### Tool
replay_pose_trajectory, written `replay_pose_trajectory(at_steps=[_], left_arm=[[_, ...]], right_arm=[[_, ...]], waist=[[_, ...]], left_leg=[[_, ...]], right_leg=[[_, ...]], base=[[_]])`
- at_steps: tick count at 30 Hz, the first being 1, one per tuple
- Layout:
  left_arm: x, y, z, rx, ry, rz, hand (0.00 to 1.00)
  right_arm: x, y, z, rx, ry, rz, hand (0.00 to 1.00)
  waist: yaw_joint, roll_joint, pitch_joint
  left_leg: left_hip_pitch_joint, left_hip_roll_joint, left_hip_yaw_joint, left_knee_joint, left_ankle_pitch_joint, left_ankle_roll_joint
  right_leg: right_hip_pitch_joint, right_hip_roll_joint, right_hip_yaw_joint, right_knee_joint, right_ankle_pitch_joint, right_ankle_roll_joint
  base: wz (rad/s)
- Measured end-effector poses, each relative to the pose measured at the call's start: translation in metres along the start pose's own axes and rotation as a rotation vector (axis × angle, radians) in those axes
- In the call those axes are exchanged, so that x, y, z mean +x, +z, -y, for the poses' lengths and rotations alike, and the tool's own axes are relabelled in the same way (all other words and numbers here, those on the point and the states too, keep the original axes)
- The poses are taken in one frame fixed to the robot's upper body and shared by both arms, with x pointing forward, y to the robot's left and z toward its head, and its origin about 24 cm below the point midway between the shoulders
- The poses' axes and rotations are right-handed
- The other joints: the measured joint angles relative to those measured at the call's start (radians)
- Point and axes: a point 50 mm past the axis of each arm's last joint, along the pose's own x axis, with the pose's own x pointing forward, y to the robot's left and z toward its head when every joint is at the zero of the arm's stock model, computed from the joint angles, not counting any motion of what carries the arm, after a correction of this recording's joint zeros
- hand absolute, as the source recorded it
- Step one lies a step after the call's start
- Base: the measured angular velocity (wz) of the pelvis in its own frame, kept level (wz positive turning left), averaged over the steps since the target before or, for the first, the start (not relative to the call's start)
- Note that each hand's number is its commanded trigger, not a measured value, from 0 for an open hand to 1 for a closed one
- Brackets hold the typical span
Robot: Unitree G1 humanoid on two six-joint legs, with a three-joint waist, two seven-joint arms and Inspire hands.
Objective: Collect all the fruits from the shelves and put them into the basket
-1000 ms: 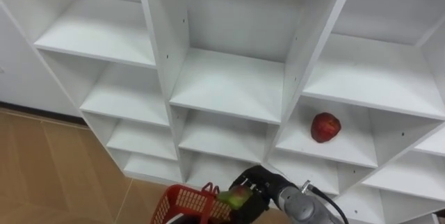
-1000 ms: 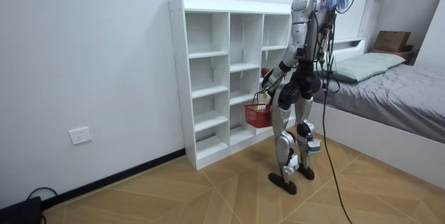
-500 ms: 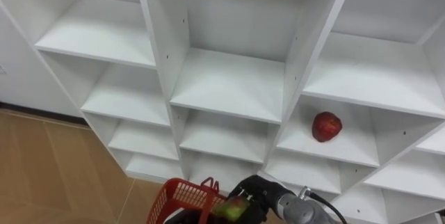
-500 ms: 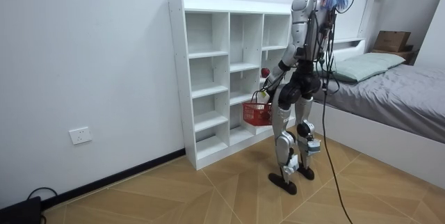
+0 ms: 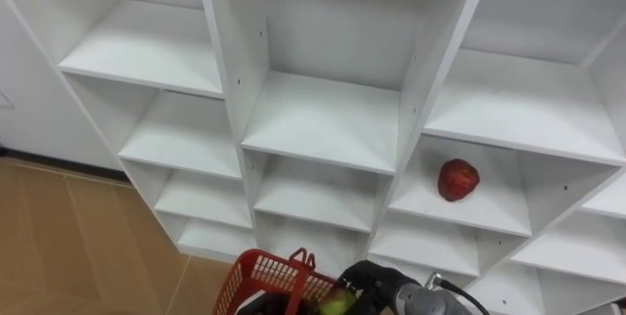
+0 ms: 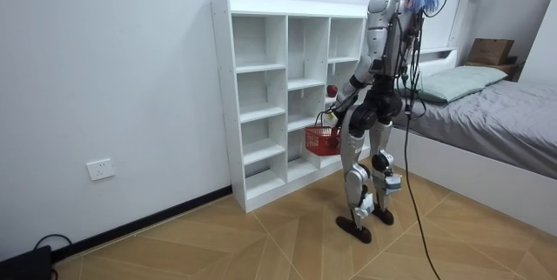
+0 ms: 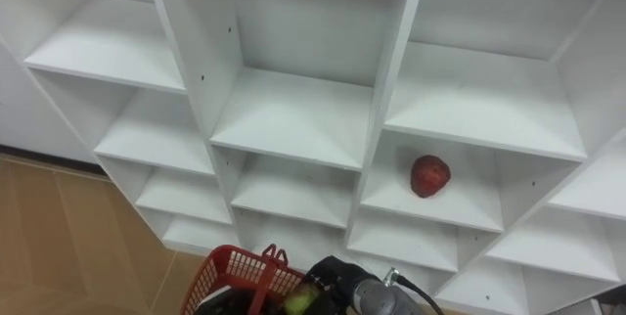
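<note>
The green fruit (image 5: 335,304) is small, round and yellow-green, and it sits at the lower edge of the eye views, right at the near rim of the red basket (image 5: 260,278), on the basket's right side. My right hand (image 5: 365,279) has it: my dark fingers are curled close round the fruit from above and from the right, so that only its lower left face shows between them. The basket is a red wire one with its two handles standing up beside my hand. Beyond it rise the white shelves (image 5: 323,119), an open grid of compartments. A red apple (image 5: 458,179) lies alone on the right column's shelf, toward the front, well apart from my hand and higher up. In the room view I stand upright, close before the shelves, on a wooden floor, with the basket hanging at my front. My left hand (image 6: 331,109) is by its handle, too small there for me to tell its hold.
</note>
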Motion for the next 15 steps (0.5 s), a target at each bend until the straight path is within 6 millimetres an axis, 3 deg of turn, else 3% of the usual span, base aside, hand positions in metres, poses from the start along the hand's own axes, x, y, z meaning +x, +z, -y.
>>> replay_pose_trajectory(at_steps=[15], left_arm=[[0.0005, 0.0053, -0.0009, 0.009, -0.003, 0.016, 1.00]], right_arm=[[-0.0005, 0.0009, 0.0037, 0.004, -0.020, 0.022, 1.00]], waist=[[-0.018, -0.001, -0.0006]], left_leg=[[-0.017, -0.001, -0.014, 0.011, -0.001, 0.001]], right_leg=[[-0.005, 0.000, -0.003, -0.001, 0.000, 0.000]], base=[[0.03]])
